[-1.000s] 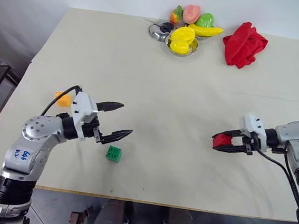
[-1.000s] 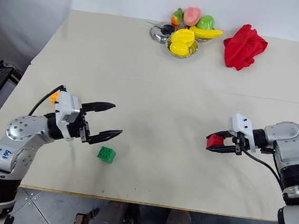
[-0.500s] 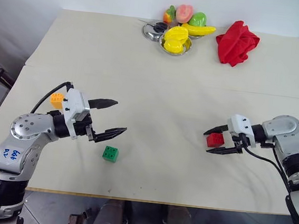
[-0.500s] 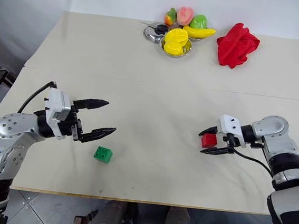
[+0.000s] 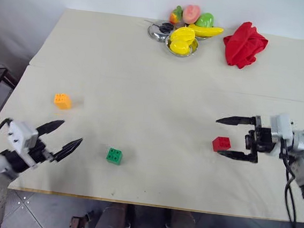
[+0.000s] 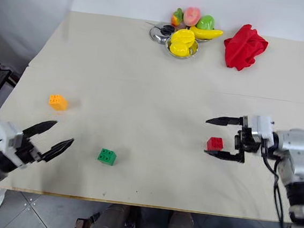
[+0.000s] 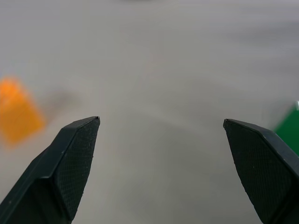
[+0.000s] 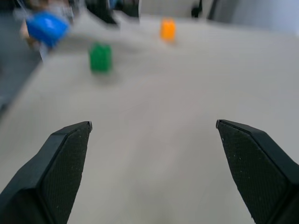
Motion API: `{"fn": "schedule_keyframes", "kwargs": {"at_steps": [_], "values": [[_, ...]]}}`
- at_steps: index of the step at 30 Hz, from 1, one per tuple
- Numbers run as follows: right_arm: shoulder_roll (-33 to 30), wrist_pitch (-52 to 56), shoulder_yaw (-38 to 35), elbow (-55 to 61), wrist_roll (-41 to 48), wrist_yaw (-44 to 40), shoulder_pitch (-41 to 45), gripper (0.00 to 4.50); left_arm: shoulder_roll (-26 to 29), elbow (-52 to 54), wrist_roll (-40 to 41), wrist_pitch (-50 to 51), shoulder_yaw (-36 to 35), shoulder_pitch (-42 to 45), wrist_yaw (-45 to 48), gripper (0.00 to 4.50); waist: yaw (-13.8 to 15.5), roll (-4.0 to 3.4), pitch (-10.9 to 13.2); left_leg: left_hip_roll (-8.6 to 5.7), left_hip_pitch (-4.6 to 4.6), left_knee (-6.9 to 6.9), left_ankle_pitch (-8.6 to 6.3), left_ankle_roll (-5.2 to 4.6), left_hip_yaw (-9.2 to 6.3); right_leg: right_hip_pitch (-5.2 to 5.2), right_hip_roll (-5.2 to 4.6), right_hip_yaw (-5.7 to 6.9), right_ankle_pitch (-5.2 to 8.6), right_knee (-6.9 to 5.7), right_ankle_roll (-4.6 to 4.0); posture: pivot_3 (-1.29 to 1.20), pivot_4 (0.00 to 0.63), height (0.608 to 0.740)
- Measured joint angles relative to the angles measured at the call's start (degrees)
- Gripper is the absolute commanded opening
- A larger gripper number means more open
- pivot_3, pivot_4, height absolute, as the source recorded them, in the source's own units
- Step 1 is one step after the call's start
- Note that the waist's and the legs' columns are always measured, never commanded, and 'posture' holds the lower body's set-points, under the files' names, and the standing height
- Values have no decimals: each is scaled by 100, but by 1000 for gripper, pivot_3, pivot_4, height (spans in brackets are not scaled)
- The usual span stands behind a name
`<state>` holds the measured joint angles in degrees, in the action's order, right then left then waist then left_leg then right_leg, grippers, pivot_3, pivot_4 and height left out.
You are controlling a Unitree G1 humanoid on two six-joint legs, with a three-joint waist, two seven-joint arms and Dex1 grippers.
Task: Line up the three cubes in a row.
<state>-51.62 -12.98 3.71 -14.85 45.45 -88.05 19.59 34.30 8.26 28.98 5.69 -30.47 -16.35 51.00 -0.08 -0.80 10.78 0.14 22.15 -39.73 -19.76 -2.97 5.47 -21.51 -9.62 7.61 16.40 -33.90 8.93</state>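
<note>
Head cam, left eye: the three cubes sit well apart on the table (image 5: 156, 66), so there's no row yet. The orange cube (image 5: 62, 101) is out on the robot's left, the green cube (image 5: 114, 155) is nearer the front edge, and the red cube (image 5: 221, 144) rests flat on the robot's right side. The right gripper (image 5: 224, 137) has its fingers spread wide and is lifting away from the red cube, not touching it as far as I can tell. My read is that the red one was put there on purpose as one end of the line. The left gripper (image 5: 64, 136) is by the front-left corner, wide open and holding nothing, moving fast and low over the table.

Right eye: same layout. The toy fruits in their bowl (image 6: 183, 40) and the red cloth (image 6: 244, 46) sit at the far edge, well clear of the cubes.

Left wrist cam: both fingers stand far apart with bare table between them. There's a blurry orange cube to one side and a sliver of the green one at the other edge, so nothing is gripped.

Right wrist cam: the fingers are wide apart here too and the gripper is empty. It looks across the table at the green and orange cubes, which, I'd guess, need to be brought into line with the red one.
</note>
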Motion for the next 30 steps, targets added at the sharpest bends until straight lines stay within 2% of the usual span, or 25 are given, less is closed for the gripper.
{"fn": "schedule_keyframes", "kwargs": {"at_steps": [3, 5, 9, 12, 17, 20, 25, 30], "values": [[70, 303, -220, 852, 45, 44, -786, 4459, 91, -479, -12, -292, -277, -515, 399, 4500, 37, 0, 0, -3, 0, 0, -6, -3, -1, -2, -6, 0, 0, 1, 0, 0, 150, 740], [76, 436, -282, 1245, 39, -2, -1129, 4459, 374, -800, -116, -530, -281, -634, 753, 4500, 89, 6, -1, -1, 0, -14, -19, 12, -1, -7, -12, -1, 1, 8, -2, 0, 150, 740], [223, 413, -428, 1299, -103, -38, -1368, 4459, 928, -1367, -284, -1015, -247, -590, 1480, 4500, 109, 8, -3, -2, -3, -17, -37, 23, 4, -11, -20, -2, 0, 4, -7, 0, 150, 740], [291, 376, -540, 1160, -206, -47, -1376, 4459, 968, -1469, -239, -1069, -160, -220, 1669, 4500, 130, 6, -2, -2, -3, -17, -38, 25, 3, -13, -23, -1, -1, 0, -8, 0, 150, 740], [222, 193, -1080, 919, -239, -64, -1492, 4459, 985, -743, -149, -853, 677, 433, 1965, 4500, 138, 6, -2, -5, -2, -16, -28, -4, 3, -4, -18, 2, -1, -12, -8, 0, 150, 740], [-156, 234, -1189, 906, -234, -66, -1847, 4459, 1024, -308, -276, -867, 1445, 837, 2249, 4500, 136, 3, -2, -9, -2, -15, -28, -7, 7, -1, -12, 2, -1, -10, -8, 0, 150, 740], [-267, 353, -1522, 1063, -264, -65, -2326, 4459, 806, -683, -526, -963, 2355, 1971, 2412, 4500, 117, 1, -3, 5, -5, -19, -26, -8, 24, -1, 8, -1, -1, -11, -7, 0, 150, 740], [-274, 550, -2031, 1579, -270, -38, -3007, 4459, 507, -1351, -846, -1218, 2955, 2438, 2552, 4500, 133, -2, -5, 4, -5, -21, -26, -9, 28, -2, 10, -3, -2, -9, -5, 0, 150, 740]]}}
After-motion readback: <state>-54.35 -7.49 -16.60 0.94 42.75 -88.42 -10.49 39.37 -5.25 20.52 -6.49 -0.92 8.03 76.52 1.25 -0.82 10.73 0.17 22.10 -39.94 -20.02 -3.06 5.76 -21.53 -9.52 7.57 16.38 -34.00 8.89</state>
